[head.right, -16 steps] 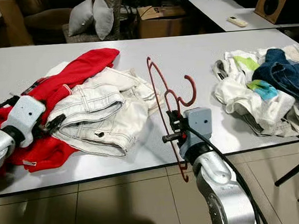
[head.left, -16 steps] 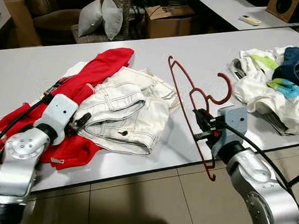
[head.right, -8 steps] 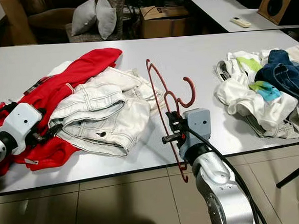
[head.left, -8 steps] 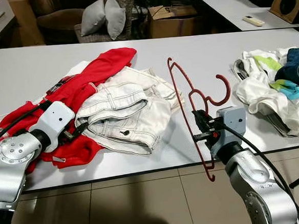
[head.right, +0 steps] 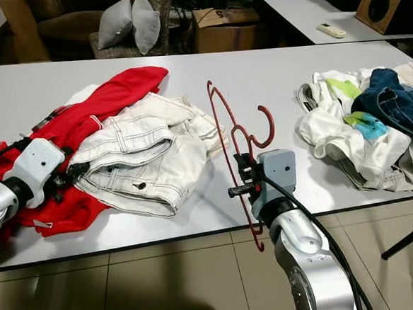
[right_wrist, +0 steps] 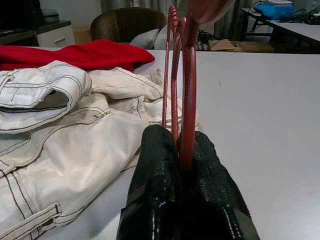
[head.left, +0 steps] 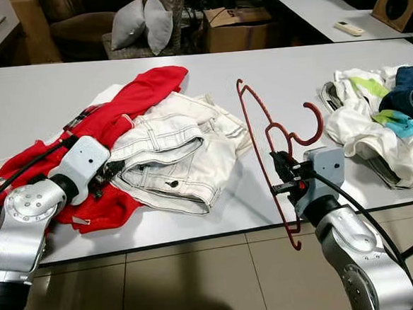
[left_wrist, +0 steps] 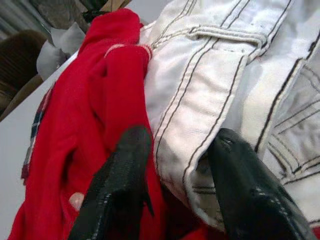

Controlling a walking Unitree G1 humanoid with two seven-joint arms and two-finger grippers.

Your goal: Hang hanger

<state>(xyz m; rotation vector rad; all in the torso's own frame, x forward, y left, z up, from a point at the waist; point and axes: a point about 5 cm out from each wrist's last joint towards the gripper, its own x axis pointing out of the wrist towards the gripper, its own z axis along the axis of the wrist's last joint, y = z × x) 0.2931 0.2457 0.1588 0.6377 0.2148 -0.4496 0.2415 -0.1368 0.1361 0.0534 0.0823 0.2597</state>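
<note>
White table [head.left: 33, 103], tiled floor [head.left: 173, 285], armchair [head.left: 77, 22] behind.
My right gripper [head.left: 284, 176] clamps the red hanger [head.left: 263, 151] upright above the table's front edge; my left gripper [head.left: 105, 175], fingers apart, straddles the jeans [head.left: 171, 157].

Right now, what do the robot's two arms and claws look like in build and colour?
Both arms are silver metal with rounded joint housings. Each wrist carries a pale grey boxy block with a small dark dot on it, and a black cable runs along each arm. The left claw and right claw each have two long black fingers with a textured, rubbery-looking surface. A small red part shows at the right wrist.
</note>
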